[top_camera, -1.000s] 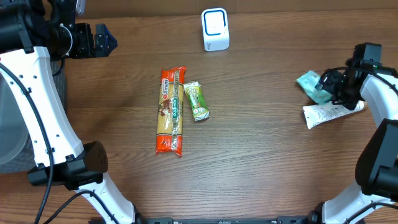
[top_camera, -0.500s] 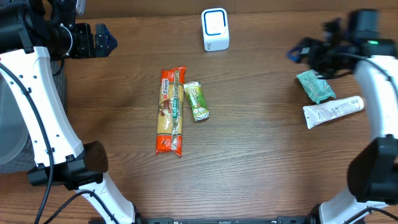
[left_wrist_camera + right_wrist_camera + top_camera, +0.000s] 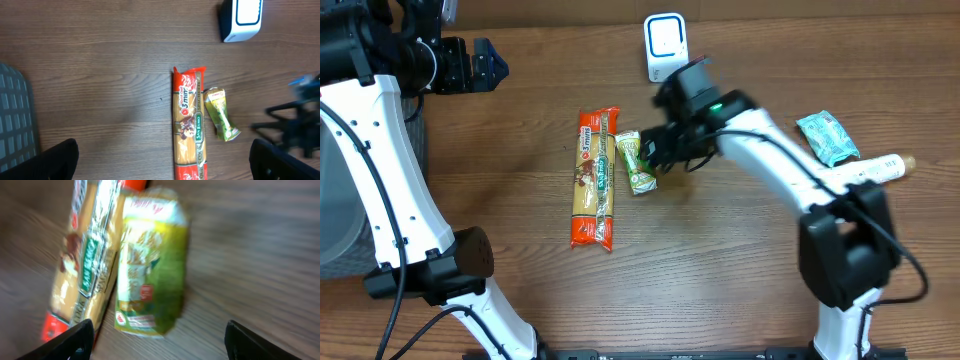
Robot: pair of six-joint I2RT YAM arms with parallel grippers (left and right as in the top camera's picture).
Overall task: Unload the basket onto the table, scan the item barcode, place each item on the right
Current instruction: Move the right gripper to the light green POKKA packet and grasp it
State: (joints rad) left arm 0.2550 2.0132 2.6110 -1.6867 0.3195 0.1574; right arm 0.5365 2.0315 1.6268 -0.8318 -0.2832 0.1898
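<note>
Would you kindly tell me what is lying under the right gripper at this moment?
The green packet lies below the open right gripper, beside the spaghetti pack. The packet's underside, and any barcode printed there, cannot be seen.

Overhead and left wrist look straight down from high on the brown wooden table; right wrist views their shared small green packet closely.

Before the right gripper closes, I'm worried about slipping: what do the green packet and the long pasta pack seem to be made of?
The green packet: probably thin plastic film, glossy, with a flat sealed end and printed all over. The pasta pack: apparently clear plastic film, shiny, pale pasta seeming to show through beside the printed band and red ends.
</note>
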